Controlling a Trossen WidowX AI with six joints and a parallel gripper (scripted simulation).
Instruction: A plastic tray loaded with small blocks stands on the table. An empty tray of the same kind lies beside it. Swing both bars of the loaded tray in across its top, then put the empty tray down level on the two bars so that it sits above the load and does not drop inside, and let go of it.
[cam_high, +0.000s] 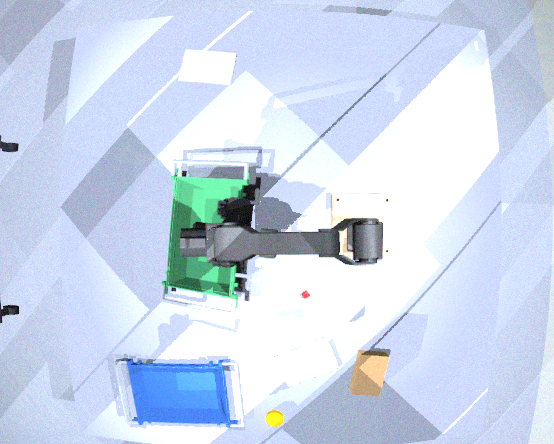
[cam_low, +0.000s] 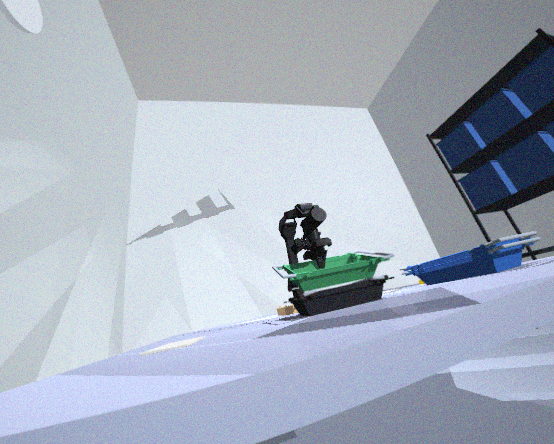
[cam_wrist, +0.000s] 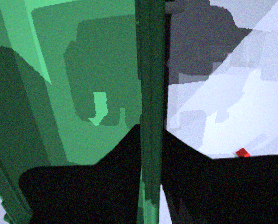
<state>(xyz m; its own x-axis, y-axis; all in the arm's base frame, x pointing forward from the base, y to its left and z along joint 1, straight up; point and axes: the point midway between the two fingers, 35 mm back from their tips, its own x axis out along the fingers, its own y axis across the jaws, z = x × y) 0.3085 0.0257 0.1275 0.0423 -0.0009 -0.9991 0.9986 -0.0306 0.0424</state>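
The green tray (cam_low: 345, 267) is an open, shallow plastic tub with sloping walls and a flat floor, bright green where the light hits it and darker in the shaded parts. A pale wire bar (cam_low: 374, 255) sticks out past each of its short ends. It sits directly above the black tray (cam_low: 340, 295), which stands on the bench (cam_low: 350, 350). In the exterior view the green tray's bottom is right at the black tray's rim, and a pale bar shows between the two. Whether it rests on that bar or hangs just clear of it cannot be told. The green tray tilts slightly in that view.

The hand (cam_wrist: 150, 165) is clenched on the green tray's long wall on the side facing the arm's base. In the wrist view the dark green wall edge runs straight up between the two black fingers. From the top, the arm (cam_high: 285, 242) reaches across from its base and covers the middle of the tray.

A blue tray (cam_high: 177, 392) with its own pale bars lies well apart on the bench. A small red block (cam_high: 305, 294), a yellow disc (cam_high: 274, 418) and a tan box (cam_high: 370, 372) lie on the bench too. A dark shelf rack (cam_low: 452, 170) holding blue bins stands by the wall.
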